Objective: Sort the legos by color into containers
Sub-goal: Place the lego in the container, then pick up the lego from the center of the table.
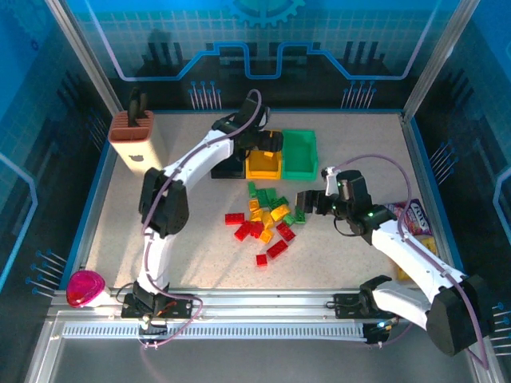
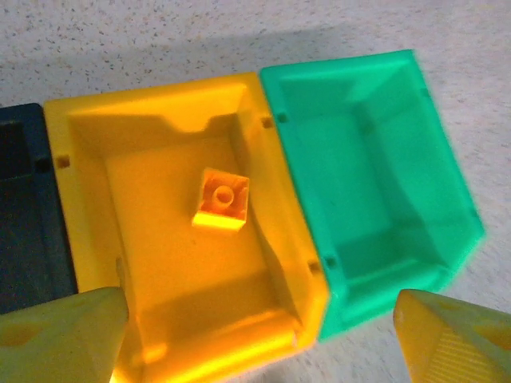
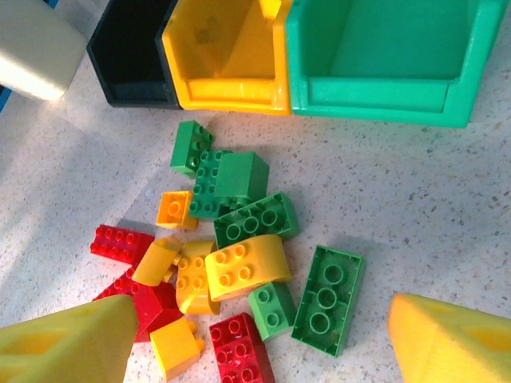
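Contents: orange brick (image 2: 221, 199) in yellow bin (image 2: 160, 247) | green bin (image 2: 375, 175) alongside, touching | left claw (image 2: 255, 339), right claw (image 3: 259, 343) gaping

Three bins are standing side by side: one black bin (image 3: 132, 56), one yellow bin (image 3: 227, 94), one green bin (image 3: 375, 102). One orange brick (image 2: 221, 199) is lying inside the yellow bin, and six green bricks (image 3: 255, 219) are lying loose in the right wrist view.

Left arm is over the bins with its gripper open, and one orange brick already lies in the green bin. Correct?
Not quite. The orange brick lies in the yellow bin, as the left wrist view shows; the green bin beside it holds nothing. The rest stands.
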